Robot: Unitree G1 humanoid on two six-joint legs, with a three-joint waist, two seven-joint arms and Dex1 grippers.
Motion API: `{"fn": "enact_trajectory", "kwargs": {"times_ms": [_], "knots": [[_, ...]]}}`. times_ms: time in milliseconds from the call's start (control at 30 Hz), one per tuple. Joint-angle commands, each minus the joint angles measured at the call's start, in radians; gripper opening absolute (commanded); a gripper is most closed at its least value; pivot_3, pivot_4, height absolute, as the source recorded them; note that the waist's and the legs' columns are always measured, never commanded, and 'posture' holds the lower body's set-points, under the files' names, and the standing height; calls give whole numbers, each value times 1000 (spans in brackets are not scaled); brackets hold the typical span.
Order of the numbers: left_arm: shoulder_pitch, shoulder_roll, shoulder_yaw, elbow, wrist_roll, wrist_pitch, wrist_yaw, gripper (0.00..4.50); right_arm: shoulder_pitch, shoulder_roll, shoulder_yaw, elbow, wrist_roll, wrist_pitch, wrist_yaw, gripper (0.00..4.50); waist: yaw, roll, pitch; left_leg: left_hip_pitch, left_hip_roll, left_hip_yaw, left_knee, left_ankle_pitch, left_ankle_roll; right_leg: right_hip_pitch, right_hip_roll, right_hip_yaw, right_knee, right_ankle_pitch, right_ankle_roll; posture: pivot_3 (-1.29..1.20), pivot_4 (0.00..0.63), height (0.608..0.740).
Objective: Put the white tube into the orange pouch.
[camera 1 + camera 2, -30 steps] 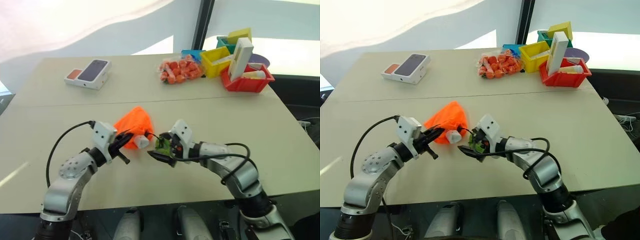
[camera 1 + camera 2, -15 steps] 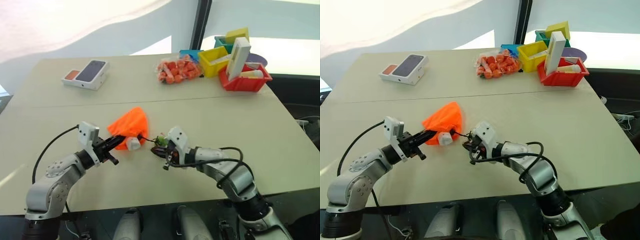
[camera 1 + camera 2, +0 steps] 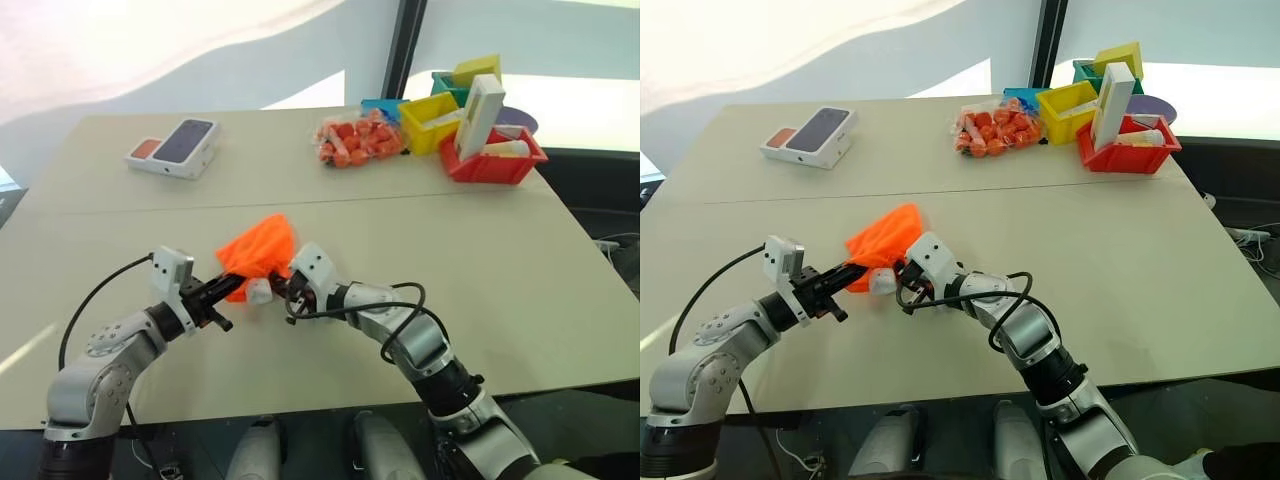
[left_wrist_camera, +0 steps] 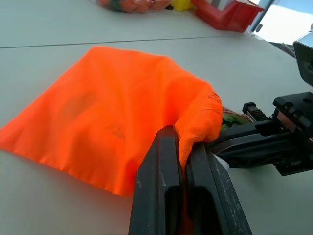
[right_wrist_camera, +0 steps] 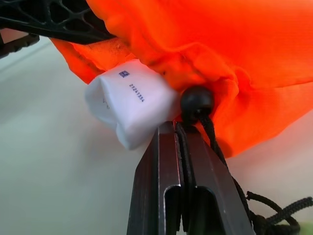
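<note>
The orange pouch (image 3: pixel 258 250) lies on the table's near middle, its mouth toward me. My left gripper (image 4: pixel 182 142) is shut on a fold of the rim and holds it up. The white tube (image 5: pixel 129 100) sticks partly out of the mouth, its blunt white end showing (image 3: pixel 260 291). My right gripper (image 5: pixel 177 128) is shut, its tips against the tube's side and the black cord bead (image 5: pixel 195 102). The cord runs back over one of its fingers toward the green tuft (image 4: pixel 234 117). The tube's cap end is hidden inside the fabric.
At the back left lies a phone box (image 3: pixel 175 147). A clear bag of orange-red pieces (image 3: pixel 360 140) sits at the back middle. Yellow (image 3: pixel 430 122) and red (image 3: pixel 495 160) bins with a tall white box (image 3: pixel 480 115) stand at the back right.
My right gripper has shut and moved left from the green tuft to the pouch's mouth, beside the tube. My left gripper keeps its grip on the rim and has rolled a little.
</note>
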Motion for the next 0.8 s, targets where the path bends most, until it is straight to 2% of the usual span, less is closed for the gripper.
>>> {"fn": "enact_trajectory", "kwargs": {"times_ms": [33, 133, 233, 633, 800], "knots": [[6, 5, 30, -44, -21, -12, 7, 0, 15, -44, -29, -121, 48, 37, 58, 51, -1, 0, 0, 0, 0, 0, 0, 0, 0, 0, 0, 0, 0, 0, 0, 0, 150, 740], [6, 6, 24, -48, -24, -8, 6, 0, 35, -109, -54, -213, 109, 86, 124, 51, -3, 0, 0, 0, 0, 0, 0, 0, 0, 0, 0, 0, 0, 0, 0, 0, 150, 740], [3, 6, 17, -50, -27, -3, 3, 0, 35, -117, -56, -238, 143, 114, 143, 51, -5, 0, 0, 0, 0, 0, -1, 0, 0, -1, 1, 0, 0, 0, 0, 0, 150, 740], [3, 5, 12, -59, -34, -12, 4, 0, -51, 59, 16, -23, 65, 72, 39, 51, -2, 0, 0, 0, 0, 0, 0, 0, 0, -1, 0, 0, 0, 0, 0, 0, 150, 740], [29, 7, 19, -75, -38, -17, 0, 0, -77, 103, 4, 95, -21, -48, -46, 51, -6, 0, 0, 0, 0, 0, -1, 0, 0, -1, 0, 0, 0, 0, 0, 0, 150, 740]]}}
